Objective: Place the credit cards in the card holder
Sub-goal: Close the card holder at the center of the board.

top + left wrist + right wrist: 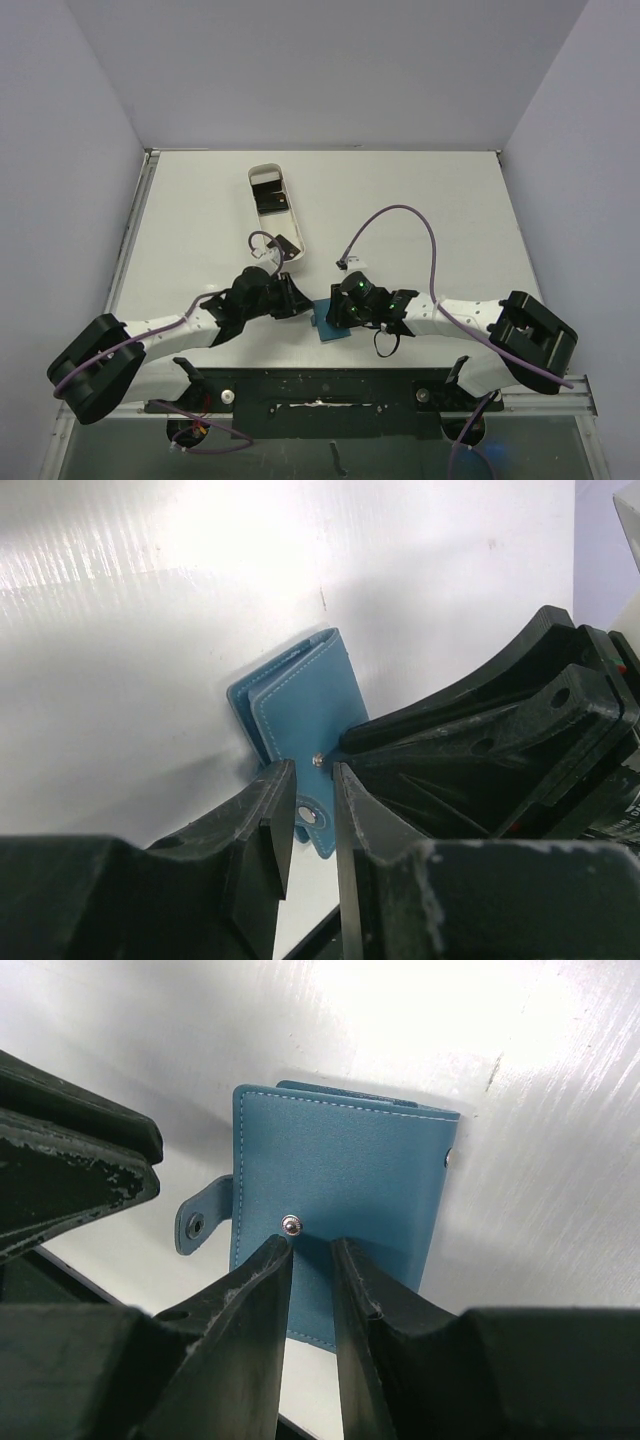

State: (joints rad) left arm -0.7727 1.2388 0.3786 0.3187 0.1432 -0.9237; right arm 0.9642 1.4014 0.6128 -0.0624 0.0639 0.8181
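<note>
Blue card holder [330, 322] folded shut, middle of counter's [420, 200] near edge. Left gripper [312, 770] jaws narrowly apart at its tab [195, 1222]; right gripper [310, 1245] jaws likewise beside its snap stud [290, 1223]. Step: opening. Next: pinch tab, unfold.

Bright even light, table [560, 1080] glare, sharp wrist close-ups

Card holder [340, 1180]: matt stitched leather-like; snap [290, 1224] shiny metal.

White table [430, 190] with glossy glare, plain pale lavender walls [330, 70] on three sides, even soft light
</note>
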